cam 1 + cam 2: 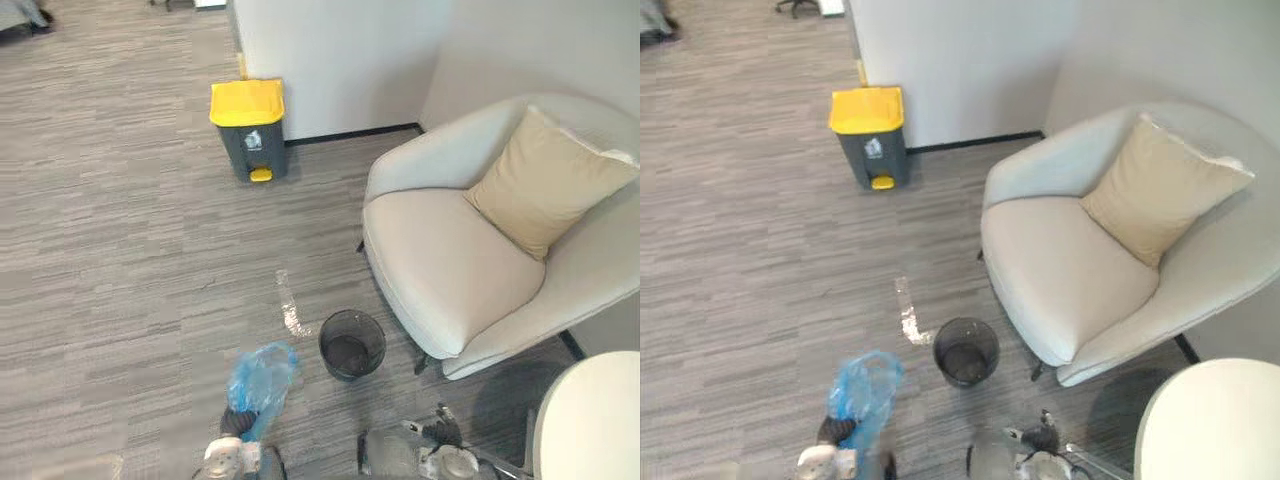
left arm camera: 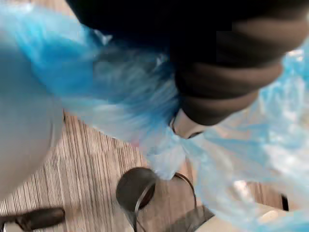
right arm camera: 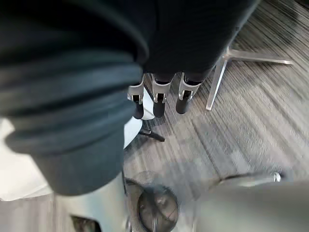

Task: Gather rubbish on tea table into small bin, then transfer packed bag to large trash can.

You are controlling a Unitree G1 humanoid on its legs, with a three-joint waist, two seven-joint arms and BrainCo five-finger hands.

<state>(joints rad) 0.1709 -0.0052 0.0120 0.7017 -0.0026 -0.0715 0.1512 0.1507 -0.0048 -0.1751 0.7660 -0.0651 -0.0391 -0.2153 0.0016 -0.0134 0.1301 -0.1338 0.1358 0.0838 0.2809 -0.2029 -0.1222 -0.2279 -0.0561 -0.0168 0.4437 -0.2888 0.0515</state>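
A blue plastic bag (image 1: 262,378) hangs bunched in my left hand (image 1: 235,428) low over the floor at the near edge of the scene. In the left wrist view the bag (image 2: 120,92) wraps round the hand's dark cover. The small black mesh bin (image 1: 352,343) stands on the floor just right of the bag, with no liner in it. The large grey trash can (image 1: 248,128) with a yellow lid stands far ahead against the wall. My right hand (image 3: 159,99) hangs with relaxed fingers and holds nothing, right of the bin (image 3: 157,208).
A beige armchair (image 1: 440,260) with a tan cushion (image 1: 545,180) fills the right side. The round white tea table (image 1: 590,420) sits at the near right corner. A strip of tape (image 1: 290,305) marks the carpet between me and the trash can.
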